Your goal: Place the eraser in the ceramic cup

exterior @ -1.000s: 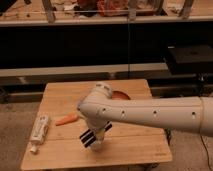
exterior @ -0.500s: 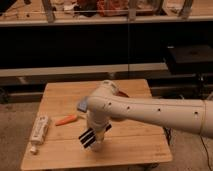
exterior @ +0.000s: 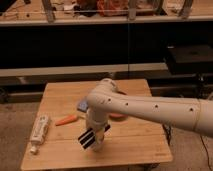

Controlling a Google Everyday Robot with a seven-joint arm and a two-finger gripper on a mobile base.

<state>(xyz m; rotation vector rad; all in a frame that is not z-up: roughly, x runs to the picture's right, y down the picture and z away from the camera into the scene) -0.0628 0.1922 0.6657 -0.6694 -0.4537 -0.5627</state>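
Observation:
My gripper (exterior: 89, 139) hangs at the end of the white arm (exterior: 145, 107), low over the front middle of the wooden table (exterior: 135, 142). A small blue-grey block, which may be the eraser (exterior: 82, 105), lies on the table just behind and left of the arm. A reddish round rim, likely the ceramic cup (exterior: 118, 117), peeks out from under the arm to the right of the gripper; most of it is hidden. I cannot see anything held in the gripper.
A white tube (exterior: 39, 131) lies near the table's left edge. An orange carrot-like object (exterior: 66, 120) lies between the tube and the gripper. Dark shelving stands behind the table, and a black box (exterior: 190, 57) is at the right.
The arm's elbow has stayed about where it was, still covering part of the reddish cup. The gripper has stayed over nearly the same spot, slightly lower.

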